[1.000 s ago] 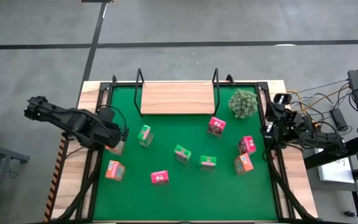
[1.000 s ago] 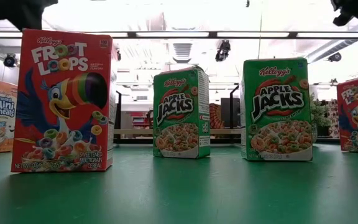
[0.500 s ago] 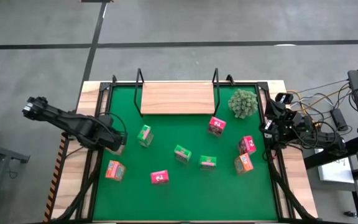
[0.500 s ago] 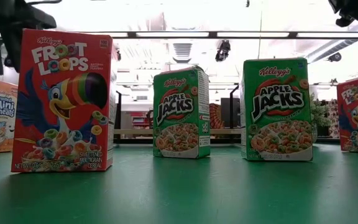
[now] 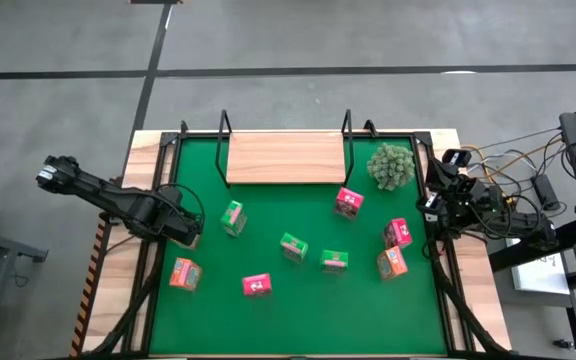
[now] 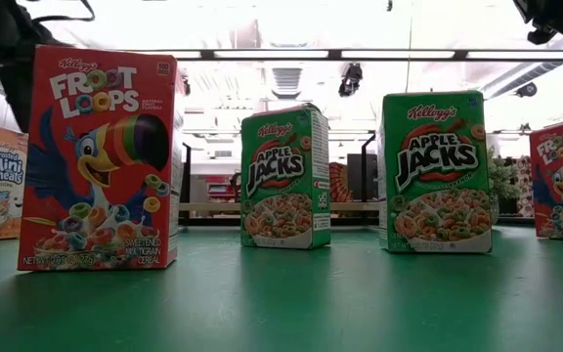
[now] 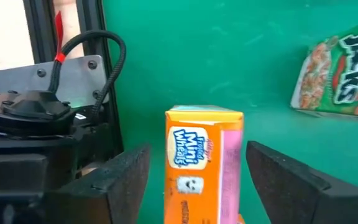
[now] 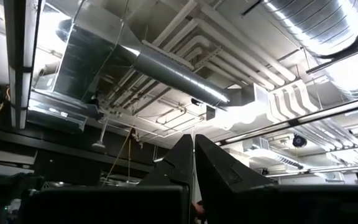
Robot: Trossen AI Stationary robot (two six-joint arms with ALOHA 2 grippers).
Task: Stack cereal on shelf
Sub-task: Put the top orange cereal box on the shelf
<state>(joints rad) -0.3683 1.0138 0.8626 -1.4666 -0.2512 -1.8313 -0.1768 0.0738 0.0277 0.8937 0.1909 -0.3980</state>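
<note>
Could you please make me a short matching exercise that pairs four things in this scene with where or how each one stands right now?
Things:
1. orange Mini Wheats cereal box
2. light wooden shelf board
3. fuzzy grey-green plant ball
4. right gripper

States:
A. fingers shut, pointing up at the ceiling
B. lies bare at the mat's far edge
C. stands upright between the open fingers of the left gripper
D. sits just right of the shelf

Pairs: 1-C, 2-B, 3-D, 4-A
</note>
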